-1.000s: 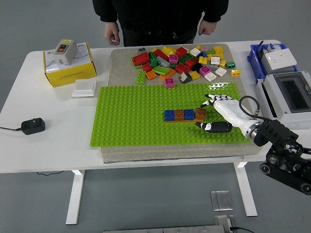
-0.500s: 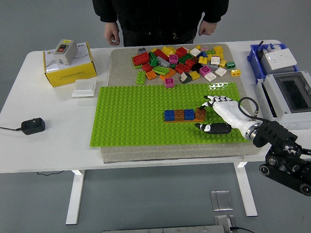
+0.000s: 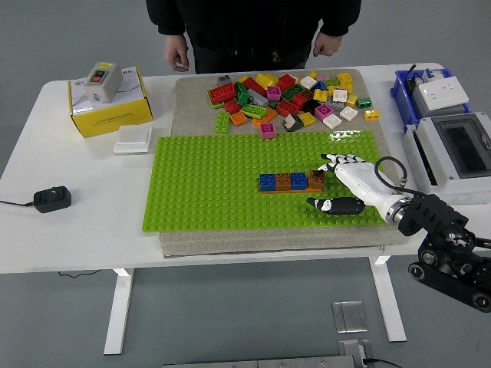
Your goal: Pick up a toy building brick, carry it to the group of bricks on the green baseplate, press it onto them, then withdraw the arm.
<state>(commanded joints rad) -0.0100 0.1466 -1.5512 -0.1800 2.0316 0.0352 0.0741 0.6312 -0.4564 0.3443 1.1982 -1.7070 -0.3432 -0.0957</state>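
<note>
Brick not yet pressed home at the row's end; the right hand (image 3: 337, 184) sits just beside it, fingers loose.

On the green baseplate (image 3: 207, 184) a row (image 3: 291, 181) of blue, brown, blue and brown bricks runs left to right, and the last brown brick (image 3: 316, 179) at its right end is the one in play. The white fingertips (image 3: 331, 162) are fanned just above and to the right of that brick, the thumb (image 3: 326, 204) lying apart below it, so the hand looks spread and grips nothing; whether a fingertip touches the brick cannot be told. The step judged in hand is still aligning and pressing the brick into place. The next move calls for pushing the brick left against the row and pressing it down, before the arm withdraws. The loose pile (image 3: 288, 96) lies untouched beyond the baseplate. A person (image 3: 253, 27) stands at the far side, hands down. The left arm is not seen.
</note>
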